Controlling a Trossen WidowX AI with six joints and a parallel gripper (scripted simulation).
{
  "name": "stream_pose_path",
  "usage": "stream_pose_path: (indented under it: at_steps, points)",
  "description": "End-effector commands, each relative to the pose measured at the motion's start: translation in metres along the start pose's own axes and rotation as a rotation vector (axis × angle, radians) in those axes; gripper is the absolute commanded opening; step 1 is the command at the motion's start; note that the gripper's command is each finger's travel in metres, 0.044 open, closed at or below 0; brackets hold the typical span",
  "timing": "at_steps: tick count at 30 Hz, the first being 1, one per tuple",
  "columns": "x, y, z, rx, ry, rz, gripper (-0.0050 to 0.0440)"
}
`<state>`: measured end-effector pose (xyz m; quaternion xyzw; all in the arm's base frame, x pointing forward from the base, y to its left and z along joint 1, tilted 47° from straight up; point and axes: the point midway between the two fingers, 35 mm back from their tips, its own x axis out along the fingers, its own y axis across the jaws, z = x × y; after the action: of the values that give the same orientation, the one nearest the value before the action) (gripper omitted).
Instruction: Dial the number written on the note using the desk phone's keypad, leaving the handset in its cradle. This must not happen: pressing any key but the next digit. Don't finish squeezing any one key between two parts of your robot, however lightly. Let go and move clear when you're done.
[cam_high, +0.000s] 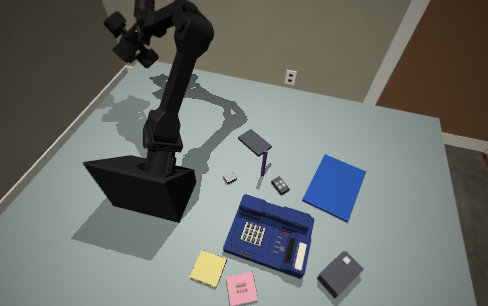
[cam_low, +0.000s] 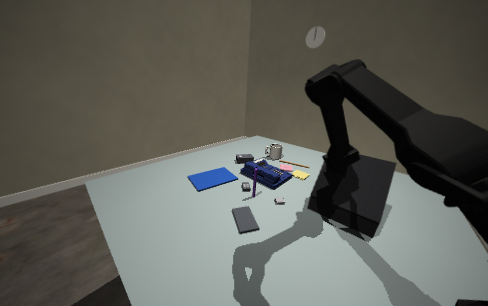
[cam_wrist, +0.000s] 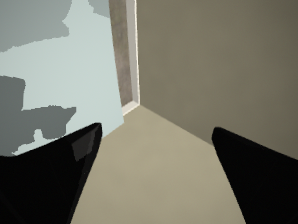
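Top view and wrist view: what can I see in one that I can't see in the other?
Only the top view shows the blue desk phone, the pink note, the yellow pad and the arm's black base. Only the wrist view shows the open gripper up close, with nothing between its dark fingers. Both show the pale table and the tan wall.
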<state>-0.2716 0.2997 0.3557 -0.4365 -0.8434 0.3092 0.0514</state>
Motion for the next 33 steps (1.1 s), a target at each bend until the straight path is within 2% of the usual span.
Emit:
stream_pose_path:
  at_steps: [1, 17, 19, 22, 25, 32, 33]
  points:
    - [0.0, 0.0, 0.0, 0.0, 0.0, 0.0, 0.04]
    - [0.0, 0.0, 0.0, 0.0, 0.0, 0.0, 0.04]
    - [0.001, 0.005, -0.003, 0.012, 0.007, 0.013, 0.044]
    - [0.004, 0.034, -0.019, 0.075, 0.043, 0.08, 0.044]
    - [0.003, 0.082, -0.047, 0.181, 0.112, 0.188, 0.044]
    - [-0.037, 0.197, -0.107, 0.429, 0.312, 0.427, 0.044]
    - [-0.037, 0.197, -0.107, 0.429, 0.312, 0.427, 0.044]
